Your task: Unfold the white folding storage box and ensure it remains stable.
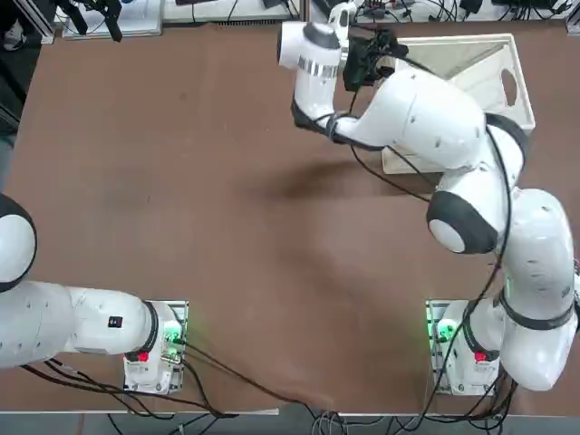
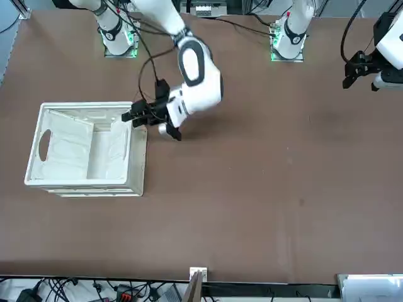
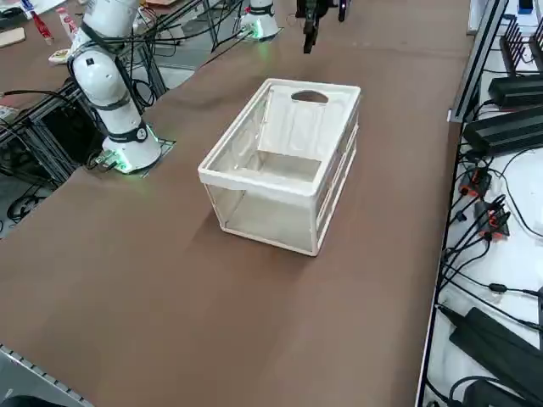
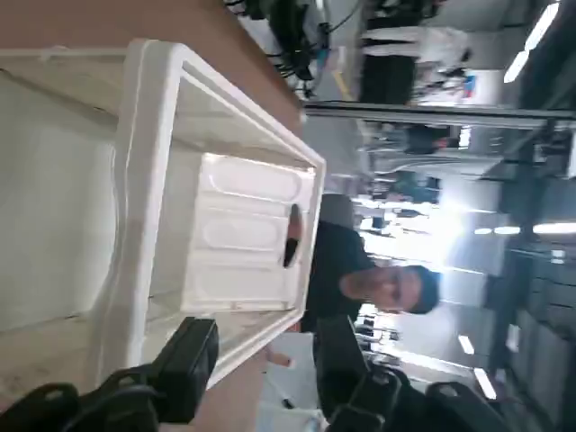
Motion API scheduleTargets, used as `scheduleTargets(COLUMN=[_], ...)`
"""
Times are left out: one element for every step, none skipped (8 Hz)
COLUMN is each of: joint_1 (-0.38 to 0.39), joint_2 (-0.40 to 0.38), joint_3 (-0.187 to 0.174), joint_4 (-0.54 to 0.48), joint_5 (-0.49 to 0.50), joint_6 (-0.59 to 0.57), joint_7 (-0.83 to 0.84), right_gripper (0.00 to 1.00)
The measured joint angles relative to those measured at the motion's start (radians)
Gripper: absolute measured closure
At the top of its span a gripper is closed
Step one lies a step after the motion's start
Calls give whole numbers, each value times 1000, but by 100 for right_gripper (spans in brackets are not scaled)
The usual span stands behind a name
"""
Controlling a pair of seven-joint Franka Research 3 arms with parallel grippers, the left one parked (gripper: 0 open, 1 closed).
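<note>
The white folding storage box (image 2: 82, 183) sits open side up on the far right of the brown tabletop (image 1: 208, 199), its outer walls raised. Inside are its own off-white panels; an oval handle hole (image 2: 45, 145) pierces one short side. My right gripper (image 4: 265, 340) is at the box's left side, fingers spread, grasping nothing. Beyond the box is a person (image 4: 335, 279) in dark clothing.

Bright ceiling lights (image 4: 529, 40) shine beyond the brown tabletop (image 2: 252, 189).
</note>
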Motion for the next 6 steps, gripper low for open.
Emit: scheduleTargets(joint_1=[-36, -90, -158, -225, -289, -351], joint_2=[-63, -123, -178, -224, -260, -287], joint_3=[-3, -6, -7, -8, -8, -9], joint_4=[0, -3, -19, -53, -106, -163], joint_5=[101, 197, 279, 339, 396, 447], joint_6=[45, 90, 132, 180, 240, 302], joint_7=[-26, -82, -145, -186, -219, -263], right_gripper=[27, 8, 3, 1, 4, 11])
